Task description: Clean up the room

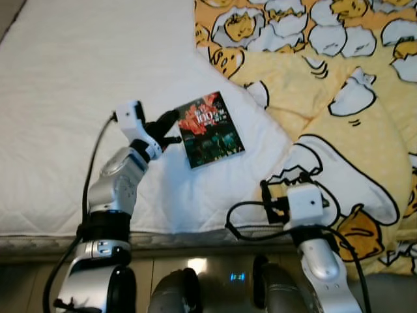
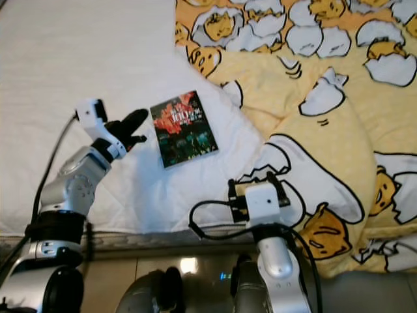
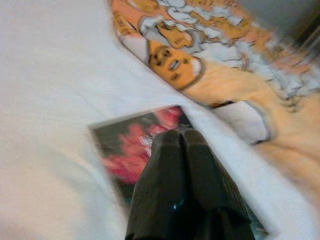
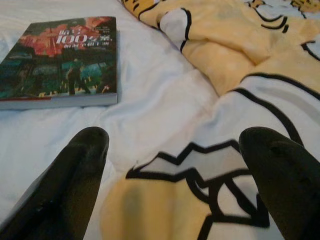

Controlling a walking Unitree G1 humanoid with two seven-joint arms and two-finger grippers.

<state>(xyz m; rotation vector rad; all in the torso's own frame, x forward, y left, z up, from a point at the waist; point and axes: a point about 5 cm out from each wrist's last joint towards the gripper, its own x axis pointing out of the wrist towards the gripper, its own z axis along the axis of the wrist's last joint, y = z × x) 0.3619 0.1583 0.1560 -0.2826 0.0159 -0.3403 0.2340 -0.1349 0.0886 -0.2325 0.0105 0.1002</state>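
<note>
A book with a dark cover, red picture and white lettering lies flat on the white mattress. My left gripper is at the book's left edge, and in the left wrist view its fingers are pressed together, shut, with the tips over the cover. My right gripper hovers low over the near edge of the yellow blanket. It is open, with its fingers spread wide and nothing between them. In the right wrist view the book lies further out, off to one side.
The yellow blanket with cartoon egg figures covers the right half of the bed in rumpled folds. The mattress's front edge runs just before my body, with floor below. Cables trail from both wrists.
</note>
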